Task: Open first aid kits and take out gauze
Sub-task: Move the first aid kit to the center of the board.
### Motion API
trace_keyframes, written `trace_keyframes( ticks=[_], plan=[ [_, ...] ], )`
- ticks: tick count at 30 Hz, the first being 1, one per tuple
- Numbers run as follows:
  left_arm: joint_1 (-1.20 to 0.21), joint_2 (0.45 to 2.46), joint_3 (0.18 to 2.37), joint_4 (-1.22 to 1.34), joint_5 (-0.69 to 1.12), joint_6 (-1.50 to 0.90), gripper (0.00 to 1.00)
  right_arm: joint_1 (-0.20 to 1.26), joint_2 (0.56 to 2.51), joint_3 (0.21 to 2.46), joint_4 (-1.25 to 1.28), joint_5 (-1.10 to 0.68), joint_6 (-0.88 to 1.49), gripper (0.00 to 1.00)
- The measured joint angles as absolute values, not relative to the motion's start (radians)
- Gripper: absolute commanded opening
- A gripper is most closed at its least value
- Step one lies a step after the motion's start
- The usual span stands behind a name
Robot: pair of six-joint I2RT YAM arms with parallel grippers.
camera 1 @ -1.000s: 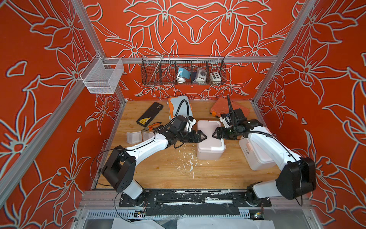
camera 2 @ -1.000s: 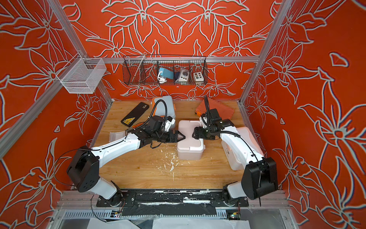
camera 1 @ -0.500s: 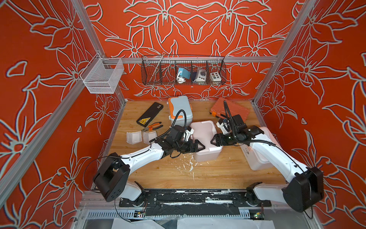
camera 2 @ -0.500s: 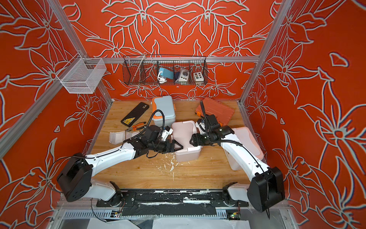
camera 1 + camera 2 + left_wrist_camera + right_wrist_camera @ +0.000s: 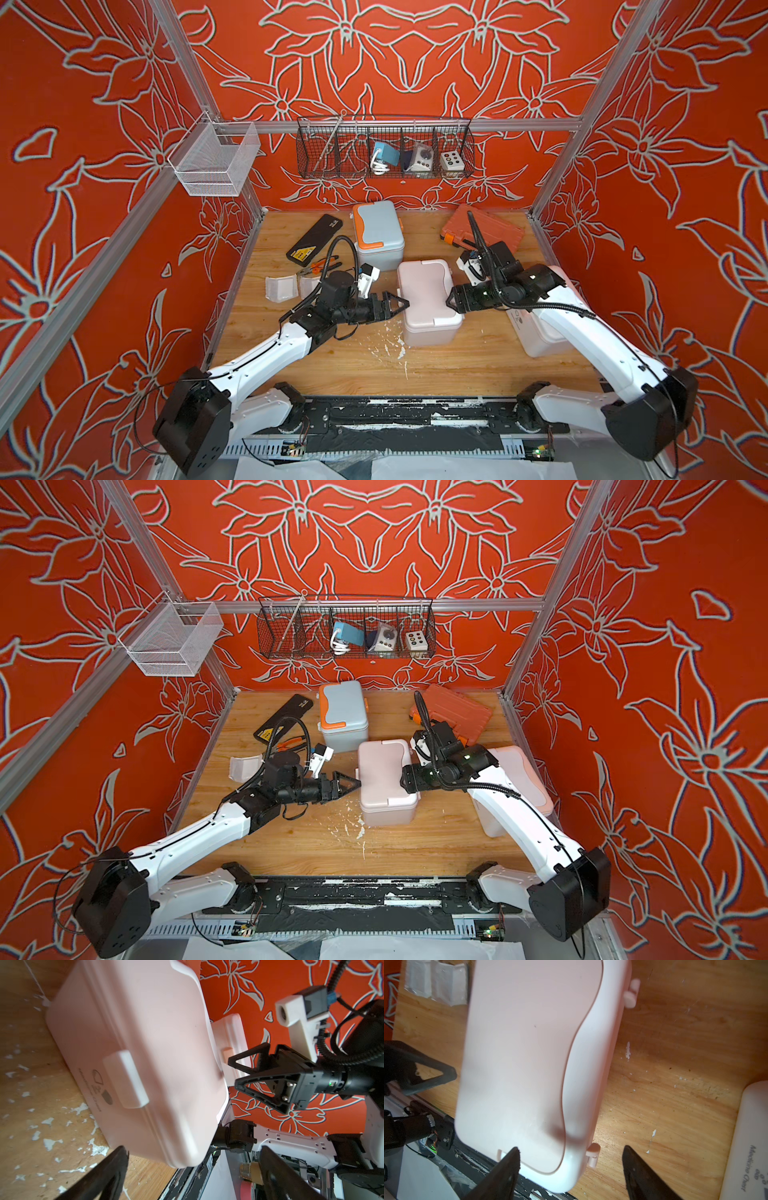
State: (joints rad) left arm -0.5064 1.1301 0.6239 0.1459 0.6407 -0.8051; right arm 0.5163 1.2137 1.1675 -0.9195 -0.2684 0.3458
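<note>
The left end effector point(image 5: 399, 302) has its fingers spread wide. Right in front of its tips stands the pink first aid kit point(image 5: 428, 297), on the wooden surface point(image 5: 353, 365), with its lid shut. The right end effector point(image 5: 451, 300) is spread too, right at the kit's other side. Two gauze pads point(image 5: 282, 288) lie well behind the left end effector. The white kit point(image 5: 540, 336) sits behind the right end effector, under its arm.

text: "Medicine Chest" | where: side wall of the white kit point(image 5: 756, 1126) | pink kit point(image 5: 135, 1043): small print beside the latch, too blurred to read
</note>
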Motion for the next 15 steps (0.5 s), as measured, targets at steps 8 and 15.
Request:
trace_keyframes(
  ticks=[8, 15],
  plan=[
    [-0.41, 1.222, 0.597, 0.348, 0.749, -0.84, 0.97, 0.518, 1.297, 1.266, -0.916, -0.398, 0.309, 0.48],
    [-0.398, 1.364, 0.587, 0.545, 0.823, -0.905, 0.95, 0.539, 1.409, 1.305, -0.905, -0.477, 0.302, 0.21]
  ],
)
